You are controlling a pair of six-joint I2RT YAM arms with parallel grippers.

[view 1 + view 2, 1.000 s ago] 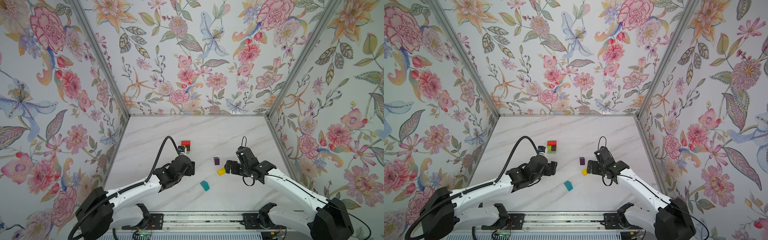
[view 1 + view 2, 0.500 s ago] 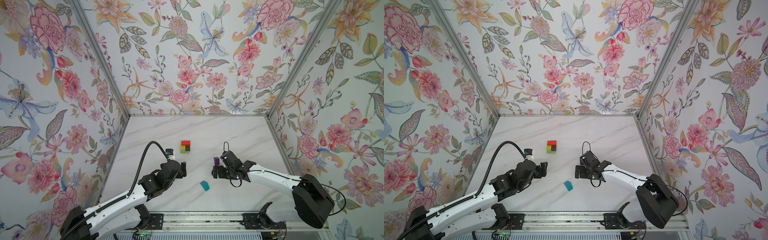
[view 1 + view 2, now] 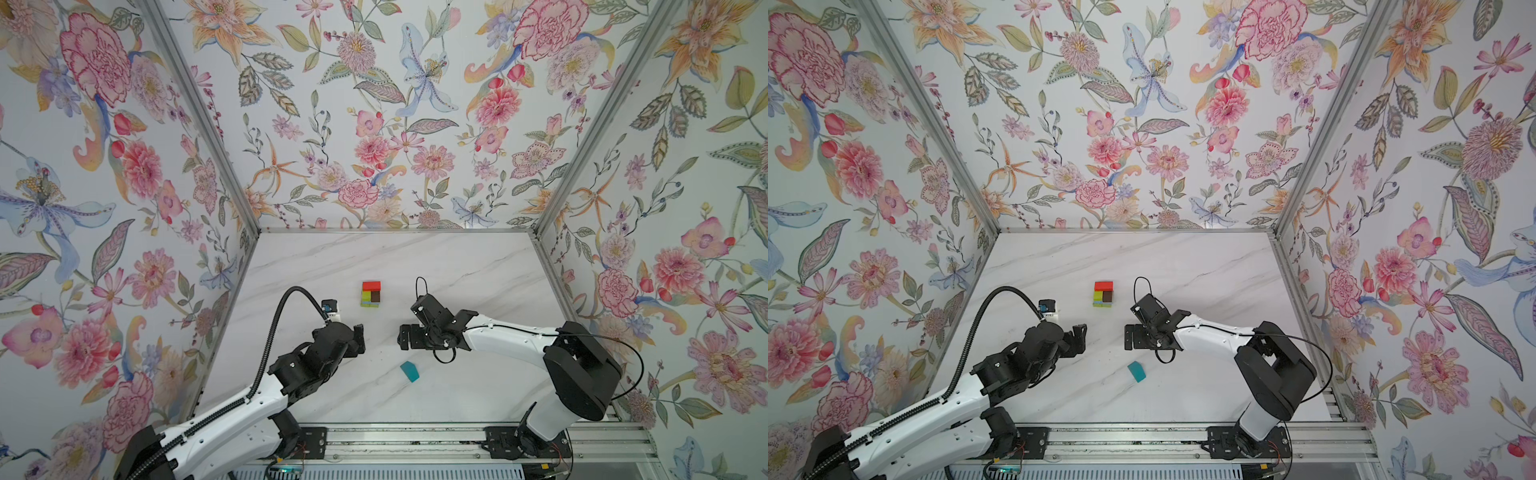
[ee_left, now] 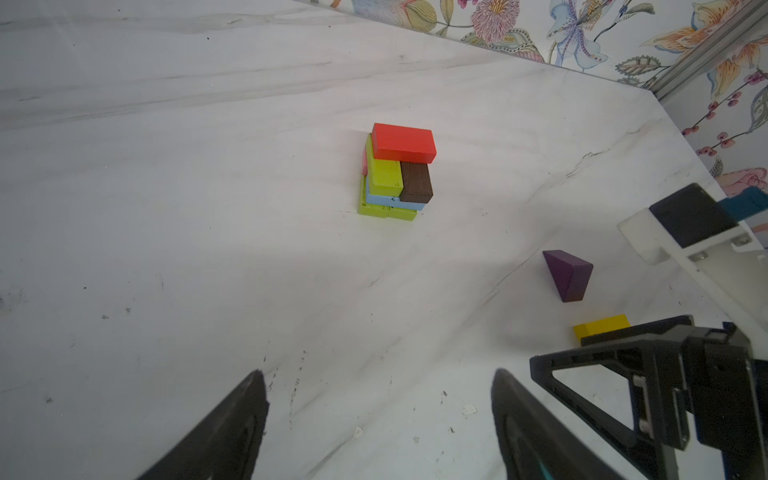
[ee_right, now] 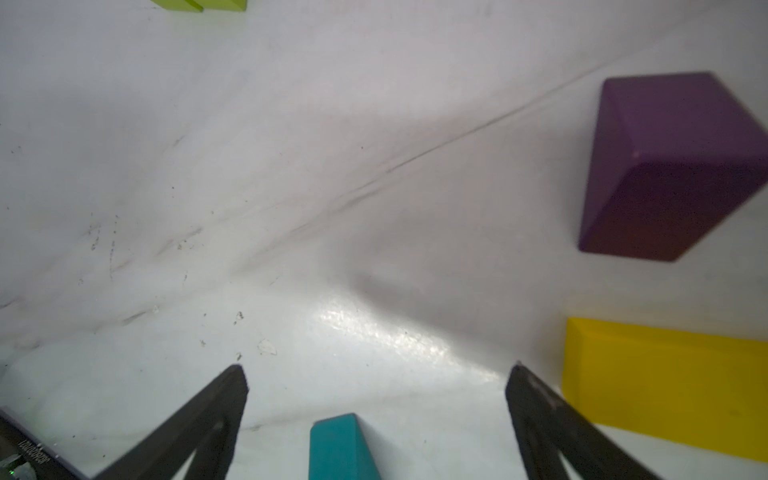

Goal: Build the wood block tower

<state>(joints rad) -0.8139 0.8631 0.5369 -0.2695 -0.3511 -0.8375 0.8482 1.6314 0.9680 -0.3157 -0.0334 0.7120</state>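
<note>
The tower [image 3: 370,294] [image 3: 1103,294] [image 4: 397,170] stands mid-table, a red block on top of lime green, brown, light blue and lime green blocks. My left gripper [image 3: 358,337] [image 3: 1079,336] [image 4: 380,386] is open and empty, in front of the tower and to its left. My right gripper [image 3: 406,336] [image 3: 1133,336] [image 5: 376,374] is open, pointing left over the table. A teal block [image 3: 409,371] [image 3: 1136,371] [image 5: 340,449] lies flat between and below its fingers, not gripped. A purple block [image 4: 567,274] [image 5: 673,166] and a yellow block [image 4: 600,326] [image 5: 665,382] lie beside that gripper, hidden in both top views.
Flowered walls close off the marble table [image 3: 457,270] on three sides. A metal rail [image 3: 415,440] carries both arm bases along the front edge. In the left wrist view the right arm's gripper body [image 4: 665,395] fills the corner beside the yellow block.
My left gripper has drawn back from the tower towards the front left and opened a little wider. My right gripper has swung left over the purple and yellow blocks, above the teal one.
</note>
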